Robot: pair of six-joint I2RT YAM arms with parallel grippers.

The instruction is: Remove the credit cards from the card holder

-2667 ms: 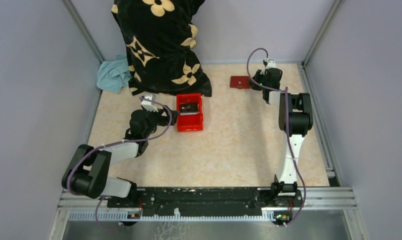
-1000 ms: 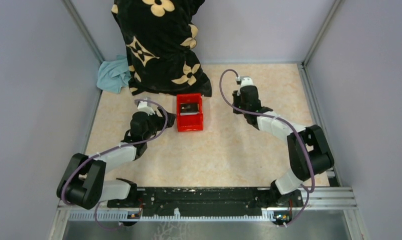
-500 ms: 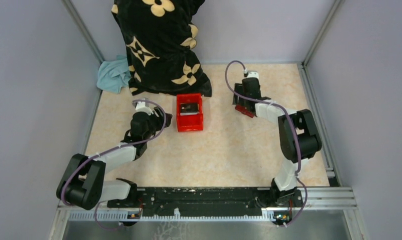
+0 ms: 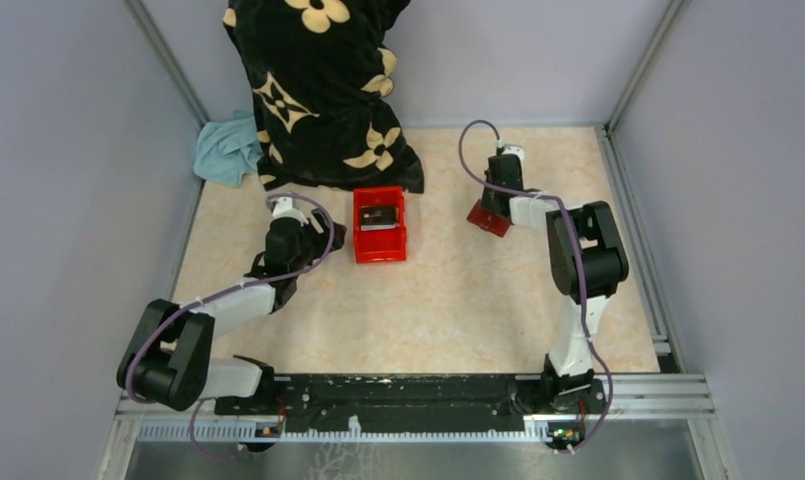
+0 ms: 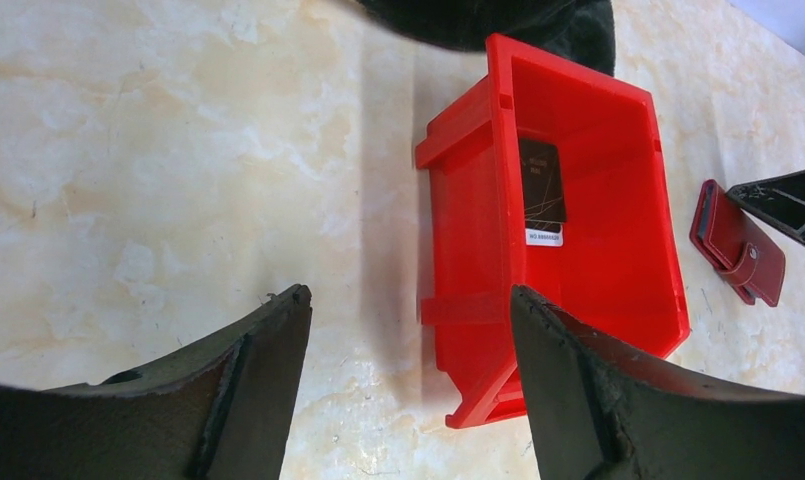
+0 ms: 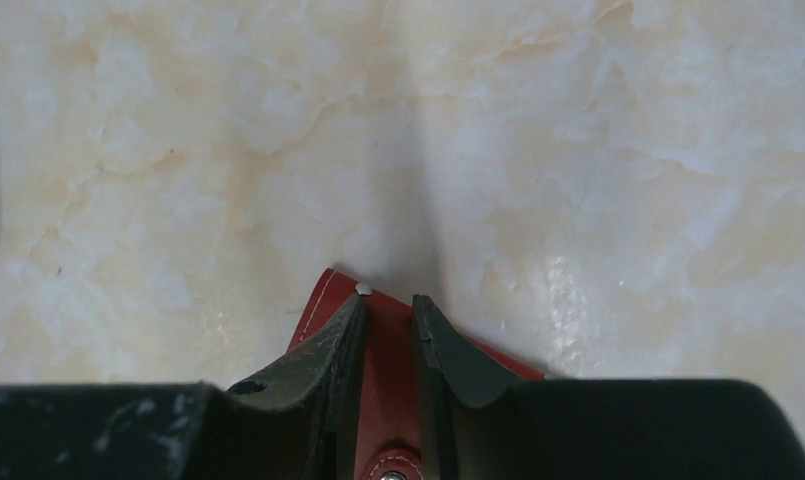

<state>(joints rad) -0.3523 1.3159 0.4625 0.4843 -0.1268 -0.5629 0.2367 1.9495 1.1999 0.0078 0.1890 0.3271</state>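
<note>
The wallet (image 4: 483, 219) is toward the far right corner of the table (image 4: 458, 310), well in from the right edge; it is small, flat and dark red, folded shut, with pale stitching along its border and a stitched strap wrapped over one edge; in the right wrist view a tiny silver stud shows near its corner. The right end effector (image 6: 386, 305) is over the wallet, part shut but not gripping it; its fingers (image 6: 323, 350) stand nearly together, with red leather between them and showing past both; a shadow lies under the wallet's free corner, and whether that corner touches the table I cannot tell. The left end effector (image 5: 410, 300) is released, jaws wide apart and holding nothing; it hovers just beside the box (image 5: 578, 260), on the side toward the left edge. The box is bright red and open-topped, in the middle of the table toward the far edge; a dark card (image 5: 541, 180) with a white label lies on its floor. Behind the box, against the far edge, a black flowered cloth (image 4: 318, 90) is heaped; a blue cloth (image 4: 226, 148) lies at the far left corner.
</note>
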